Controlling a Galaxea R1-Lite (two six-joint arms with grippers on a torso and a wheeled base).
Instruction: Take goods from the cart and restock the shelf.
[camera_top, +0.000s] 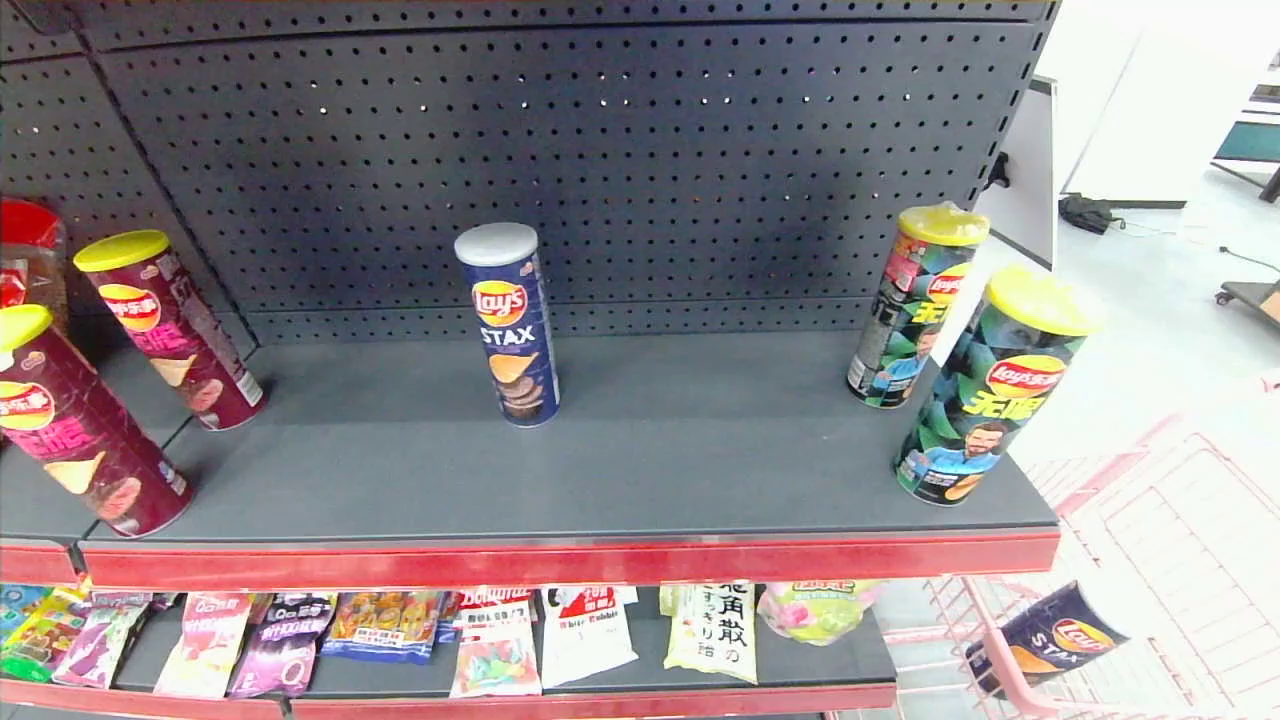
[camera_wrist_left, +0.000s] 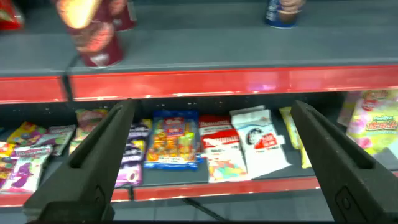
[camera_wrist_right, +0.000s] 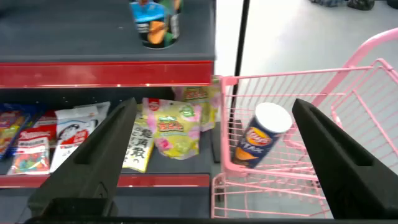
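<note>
The shelf (camera_top: 700, 450) is a flat, dark grey matt board with a perforated pegboard back and a glossy red strip (camera_top: 560, 562) along its front edge. A cylindrical blue chip canister (camera_top: 508, 325) with a pale grey lid stands upright near the middle of the board. Two maroon canisters (camera_top: 170, 325) with yellow lids stand at the left end, and two green canisters (camera_top: 985, 390) with yellow lids stand at the right end. Soft, crinkled snack bags (camera_top: 590, 630) lie in a row on the tier below. Beside the shelf's right end is the pink wire cart (camera_top: 1180, 560), with an open grid basket. A second blue canister (camera_wrist_right: 261, 135) with a white lid leans tilted against the cart's mesh wall in the corner nearest the shelf. The left gripper (camera_wrist_left: 211, 104) hangs before the lower tier, its dark, wedge-shaped jaws spread wide around nothing. The right gripper (camera_wrist_right: 212, 102) faces the cart and the shelf's end, its jaws also spread wide and bare.
</note>
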